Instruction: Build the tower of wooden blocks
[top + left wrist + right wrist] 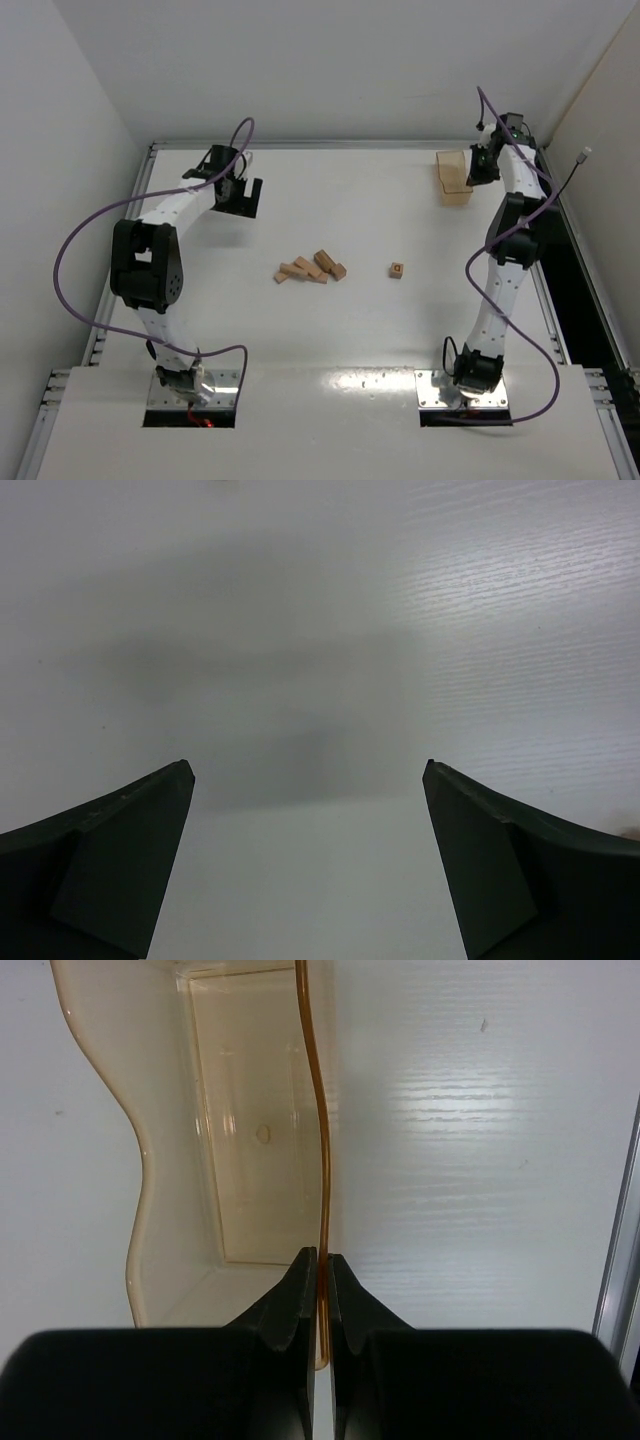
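Observation:
Several small light-tan wooden blocks (311,267) lie loose in a scattered heap at the table's middle, not stacked. One little cube (397,270) lies alone to their right. My left gripper (240,193) is open and empty at the far left, well away from the blocks; in the left wrist view its gripper (308,770) shows wide apart fingers over bare table. My right gripper (478,165) is at the far right, shut on the right wall of a clear amber plastic bin (453,178). In the right wrist view the gripper (321,1255) pinches the bin's thin wall (318,1140); the bin is empty.
White walls close in the table on the left, back and right. A metal rail (620,1280) runs along the table's right edge next to the bin. Purple cables loop from both arms.

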`<state>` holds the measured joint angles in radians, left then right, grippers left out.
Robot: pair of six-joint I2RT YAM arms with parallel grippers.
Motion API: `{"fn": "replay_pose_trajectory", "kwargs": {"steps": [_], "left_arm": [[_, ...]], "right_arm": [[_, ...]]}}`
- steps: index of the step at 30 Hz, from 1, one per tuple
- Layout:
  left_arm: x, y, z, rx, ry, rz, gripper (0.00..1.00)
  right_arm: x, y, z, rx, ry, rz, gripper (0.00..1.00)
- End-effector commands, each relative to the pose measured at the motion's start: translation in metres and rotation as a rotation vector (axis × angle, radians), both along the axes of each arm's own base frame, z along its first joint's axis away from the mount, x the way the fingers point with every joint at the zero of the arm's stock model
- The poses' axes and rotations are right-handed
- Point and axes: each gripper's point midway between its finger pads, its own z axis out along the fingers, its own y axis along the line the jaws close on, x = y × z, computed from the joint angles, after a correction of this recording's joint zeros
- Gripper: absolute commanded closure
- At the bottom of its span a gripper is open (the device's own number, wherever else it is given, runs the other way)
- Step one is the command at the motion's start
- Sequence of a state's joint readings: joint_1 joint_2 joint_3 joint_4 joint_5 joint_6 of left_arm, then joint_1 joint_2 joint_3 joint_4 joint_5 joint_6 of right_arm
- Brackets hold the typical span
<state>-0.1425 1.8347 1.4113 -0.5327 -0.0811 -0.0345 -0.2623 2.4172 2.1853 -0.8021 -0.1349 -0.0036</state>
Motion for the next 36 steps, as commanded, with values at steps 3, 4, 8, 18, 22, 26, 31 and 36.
{"fn": "replay_pose_trajectory", "kwargs": {"steps": [3, 4, 8, 18, 22, 26, 31, 36], "left_arm": [[0.006, 0.004, 0.007, 0.024, -0.023, 0.009, 0.01], [0.006, 0.004, 0.007, 0.024, -0.023, 0.009, 0.01], [0.006, 0.005, 0.007, 0.03, -0.023, 0.002, 0.01], [0.003, 0.005, 0.02, 0.025, -0.055, 0.002, 0.01], [-0.006, 0.006, 0.024, 0.017, -0.074, 0.01, 0.01], [-0.015, 0.007, 0.033, 0.013, -0.104, 0.01, 0.01], [-0.022, 0.015, 0.046, -0.006, -0.148, 0.059, 0.01], [-0.029, 0.042, 0.047, -0.038, -0.147, 0.132, 0.01]], "right_arm": [[0.033, -0.004, 0.023, -0.012, -0.133, -0.006, 1.0], [0.033, -0.004, 0.023, -0.017, -0.133, 0.002, 1.0], [0.031, -0.006, 0.019, -0.026, -0.121, -0.006, 0.79], [0.016, 0.045, 0.071, 0.048, -0.229, 0.126, 0.18], [-0.012, 0.09, 0.097, 0.079, -0.267, 0.258, 0.13], [-0.065, 0.16, 0.11, 0.086, -0.294, 0.503, 0.13], [-0.154, 0.283, 0.137, 0.031, -0.343, 0.998, 0.12], [-0.214, 0.345, 0.113, 0.109, -0.238, 1.246, 0.1]]}}
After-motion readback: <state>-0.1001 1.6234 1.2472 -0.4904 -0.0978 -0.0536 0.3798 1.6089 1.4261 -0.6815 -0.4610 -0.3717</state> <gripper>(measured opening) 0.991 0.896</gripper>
